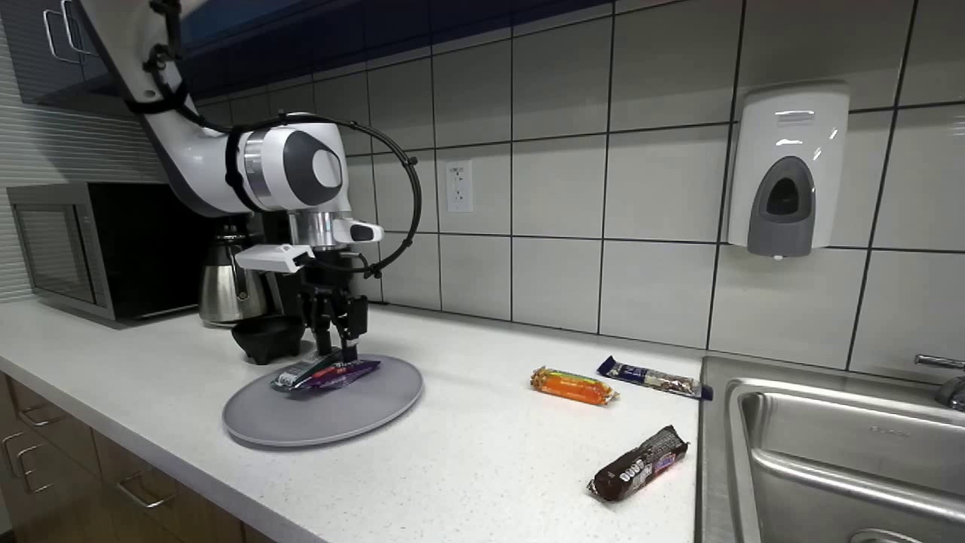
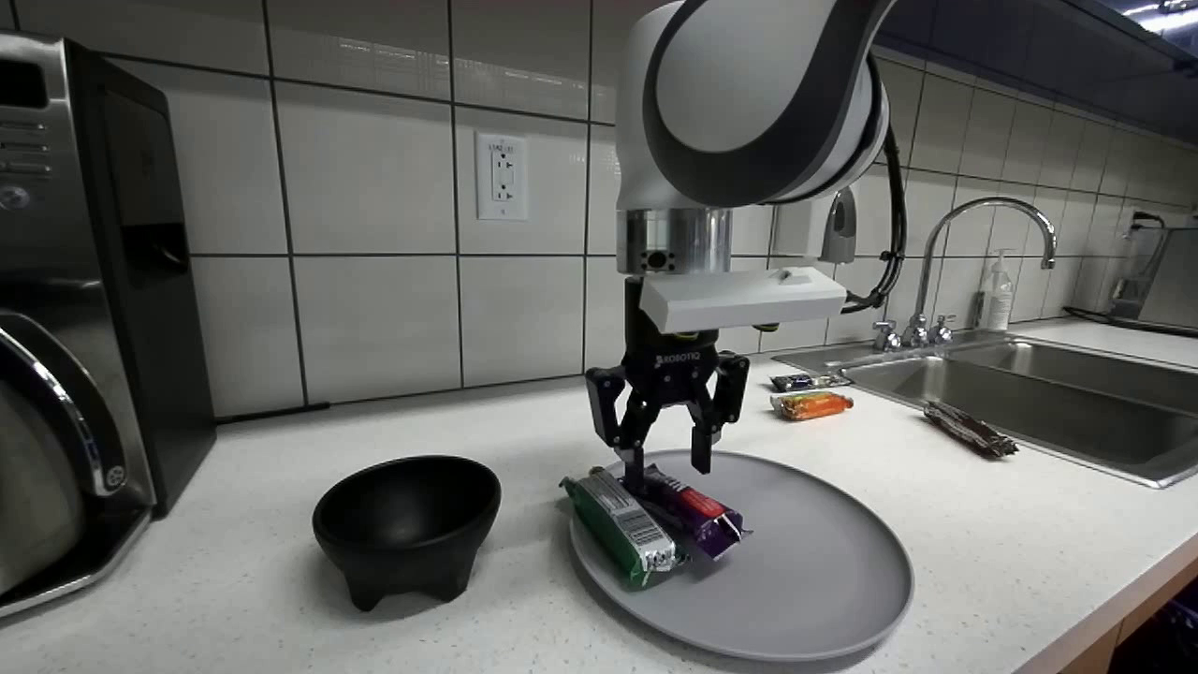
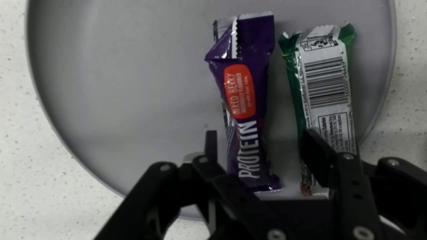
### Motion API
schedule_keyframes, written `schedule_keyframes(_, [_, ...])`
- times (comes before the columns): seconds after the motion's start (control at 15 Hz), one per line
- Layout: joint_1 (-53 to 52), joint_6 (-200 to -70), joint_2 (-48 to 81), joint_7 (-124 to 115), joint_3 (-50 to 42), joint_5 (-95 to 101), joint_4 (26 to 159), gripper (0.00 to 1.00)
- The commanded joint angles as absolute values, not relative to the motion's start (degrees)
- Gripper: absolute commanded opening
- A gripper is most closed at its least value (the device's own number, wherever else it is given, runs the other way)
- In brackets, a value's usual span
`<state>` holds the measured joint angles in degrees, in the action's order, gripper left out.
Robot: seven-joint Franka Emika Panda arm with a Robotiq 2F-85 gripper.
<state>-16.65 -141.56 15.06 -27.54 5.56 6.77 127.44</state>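
mixed berry protein bar (image 3: 245, 103) on gray plate (image 2: 814, 571), under end effector (image 2: 667, 463); fingers well apart, gripping nothing. risk: one finger close by green-wrapped bar (image 3: 328, 90); sideways drift could snag it, shove it over rim.

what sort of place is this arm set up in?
Probably a kitchen or office break room: a metal sink set into the counter, a wall-mounted dispenser, and what looks like a microwave.
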Motion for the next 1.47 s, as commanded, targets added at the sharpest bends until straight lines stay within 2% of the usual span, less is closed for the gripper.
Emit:
schedule_keyframes(0.0, [-16.18, -141.66, 13.28, -26.97, 5.45, 7.33, 128.18, 0.99])
schedule_keyframes(1.4, [-10.81, -137.98, 10.04, -37.8, 0.42, 2.89, 125.67, 1.0])
